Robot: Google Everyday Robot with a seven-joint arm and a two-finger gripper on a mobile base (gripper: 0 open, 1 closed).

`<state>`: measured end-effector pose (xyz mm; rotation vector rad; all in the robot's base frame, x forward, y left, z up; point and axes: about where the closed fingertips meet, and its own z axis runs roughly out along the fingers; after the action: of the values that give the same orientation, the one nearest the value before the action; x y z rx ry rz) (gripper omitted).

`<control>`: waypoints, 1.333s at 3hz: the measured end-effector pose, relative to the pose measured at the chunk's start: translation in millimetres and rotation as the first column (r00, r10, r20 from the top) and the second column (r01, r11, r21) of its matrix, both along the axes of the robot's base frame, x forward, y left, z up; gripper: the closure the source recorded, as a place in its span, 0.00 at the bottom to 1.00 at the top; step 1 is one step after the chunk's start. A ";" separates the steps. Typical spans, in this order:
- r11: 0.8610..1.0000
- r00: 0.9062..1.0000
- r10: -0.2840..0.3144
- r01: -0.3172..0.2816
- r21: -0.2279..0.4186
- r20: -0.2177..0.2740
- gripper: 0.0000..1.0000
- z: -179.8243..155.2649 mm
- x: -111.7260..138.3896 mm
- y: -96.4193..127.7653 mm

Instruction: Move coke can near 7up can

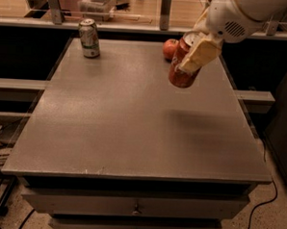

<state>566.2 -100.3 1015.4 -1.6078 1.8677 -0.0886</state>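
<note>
My gripper (pixel 195 54) is shut on the red coke can (pixel 181 70) and holds it tilted in the air above the right back part of the grey table (pixel 124 115). A cream finger (pixel 202 52) covers the can's right side. The silver-green 7up can (pixel 89 38) stands upright at the table's far left corner, well apart from the coke can.
A red apple (pixel 168 48) lies on the table at the back, just left of and behind the held can. A rail and shelf run behind the table. Drawers sit under the front edge, and cables lie on the floor at both sides.
</note>
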 end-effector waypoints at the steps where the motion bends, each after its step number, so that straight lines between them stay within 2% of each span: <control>1: 0.999 1.000 -0.016 0.015 0.028 0.024 1.00 -2.7 30.7 16.5; 2: 1.000 0.999 0.020 -0.020 0.006 0.027 1.00 -22.9 99.5 68.4; 3: 1.000 0.999 0.020 -0.020 0.006 0.027 1.00 -22.9 99.5 68.4; 4: 0.999 0.999 0.033 -0.034 0.019 0.008 1.00 -29.9 102.8 78.2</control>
<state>669.0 -22.1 985.4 -1.6231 1.8300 -0.0620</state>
